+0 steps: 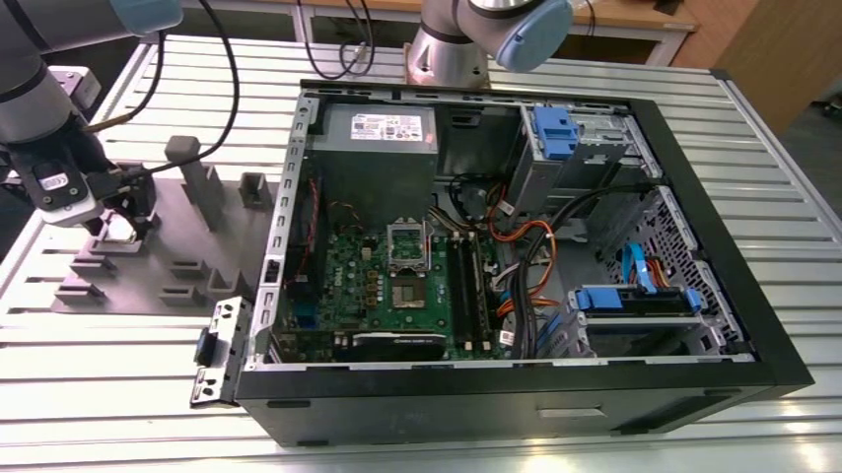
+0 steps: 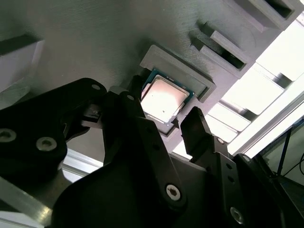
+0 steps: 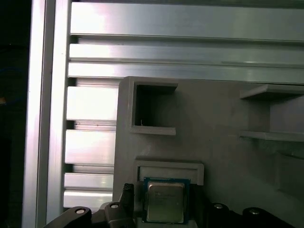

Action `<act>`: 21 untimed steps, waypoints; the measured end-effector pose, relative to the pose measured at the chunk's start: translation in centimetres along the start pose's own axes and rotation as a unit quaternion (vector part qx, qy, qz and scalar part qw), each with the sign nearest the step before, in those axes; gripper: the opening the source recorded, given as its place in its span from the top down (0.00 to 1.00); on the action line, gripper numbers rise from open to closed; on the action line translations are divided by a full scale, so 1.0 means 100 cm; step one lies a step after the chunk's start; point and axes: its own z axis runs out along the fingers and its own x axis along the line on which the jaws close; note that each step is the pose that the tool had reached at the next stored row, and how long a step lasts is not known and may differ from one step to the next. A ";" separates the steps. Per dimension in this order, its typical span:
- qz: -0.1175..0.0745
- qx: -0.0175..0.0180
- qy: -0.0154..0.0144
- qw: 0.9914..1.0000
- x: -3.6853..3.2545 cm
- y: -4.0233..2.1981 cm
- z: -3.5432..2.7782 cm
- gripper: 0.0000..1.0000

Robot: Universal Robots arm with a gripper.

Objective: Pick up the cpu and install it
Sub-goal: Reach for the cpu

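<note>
- Hovering low over a grey fixture plate at the exterior view's left, the gripper is pictured beside an open computer case.
- The cpu is seen in both wrist views, laid flat in a shallow rimmed seat of the plate.
- It is shown as a small, thin square chip with a dull silver metal top catching the light and a narrow green border around it.
- The jaws are held apart, with one black finger at each of two opposite sides of the chip.
- Nothing is gripped. A sliver of grey is visible between one finger and the chip's edge in the first wrist view.
- The plate is set on a slatted aluminium table.
</note>
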 end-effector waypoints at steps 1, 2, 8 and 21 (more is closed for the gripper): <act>0.000 0.000 0.000 1.000 0.0000 0.0000 0.0000 0.41; 0.000 0.000 0.000 1.000 0.0000 0.0000 -0.0001 0.41; 0.000 0.000 0.000 1.000 0.0000 0.0000 -0.0010 0.41; 0.000 0.000 0.000 1.000 0.0000 0.0000 -0.0011 0.49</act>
